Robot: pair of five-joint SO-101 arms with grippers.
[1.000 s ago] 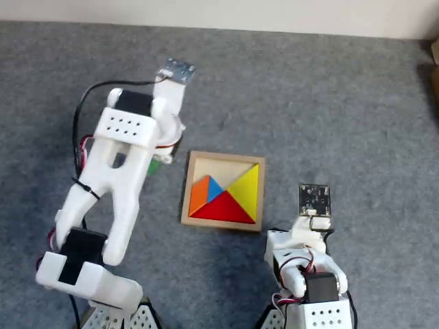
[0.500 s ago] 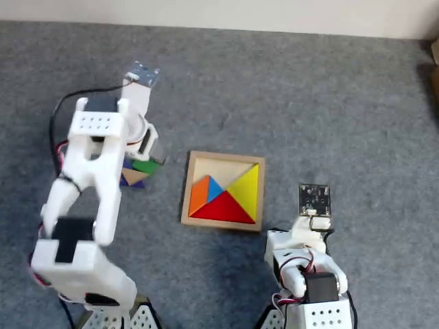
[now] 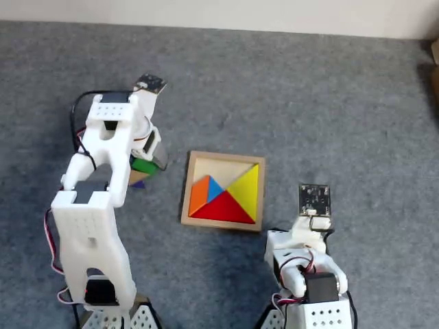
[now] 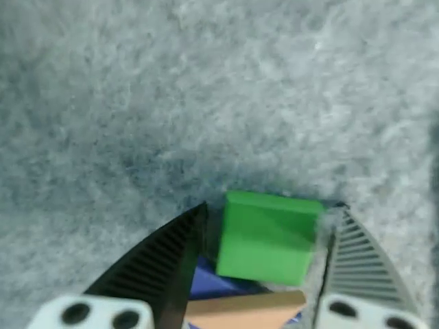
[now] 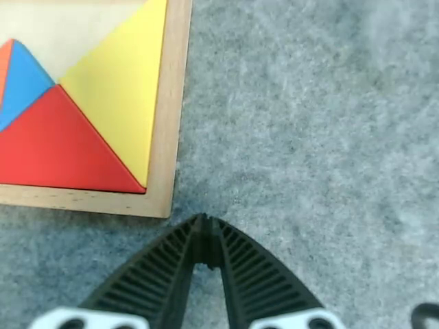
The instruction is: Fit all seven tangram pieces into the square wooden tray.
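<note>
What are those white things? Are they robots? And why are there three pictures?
Yes, they are two robot arms, the left arm and the right arm, standing on a grey carpet. One picture comes from a camera up high that looks down. The other two come from small cameras on each arm's wrist, so you see its pincers, called a gripper, poking out.

In the middle lies a wooden tray with four puzzle pieces in it: red, yellow, blue and orange. The left gripper is open, with one finger on each side of a green piece that lies outside the tray. The right gripper is shut and holds nothing.
</note>
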